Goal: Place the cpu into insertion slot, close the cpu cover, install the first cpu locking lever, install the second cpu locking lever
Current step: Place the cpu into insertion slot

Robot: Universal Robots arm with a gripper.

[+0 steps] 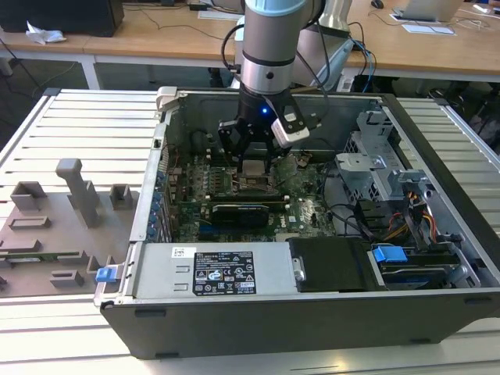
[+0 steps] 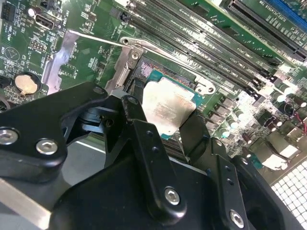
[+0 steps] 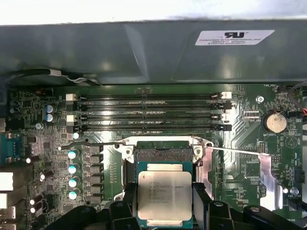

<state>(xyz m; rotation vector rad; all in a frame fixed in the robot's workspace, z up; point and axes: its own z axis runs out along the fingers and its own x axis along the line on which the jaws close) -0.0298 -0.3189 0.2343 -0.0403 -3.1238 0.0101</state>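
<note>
My end effector (image 3: pixel 164 211) has its two black fingers (image 3: pixel 200 201) pressed against opposite edges of the cpu (image 3: pixel 164 194), clamped on it. The silver-topped chip lies flat over the insertion slot (image 3: pixel 164 154), whose dark contact strip shows past one edge of the chip; I cannot tell whether the chip is seated. Thin metal levers (image 3: pixel 91 143) stretch out to either side of the slot. Long memory slots (image 3: pixel 148 112) run just beyond. In the exterior view, the arm (image 1: pixel 266 55) reaches down into an open computer case (image 1: pixel 312 312) on a slatted desk (image 1: pixel 78 133).
</note>
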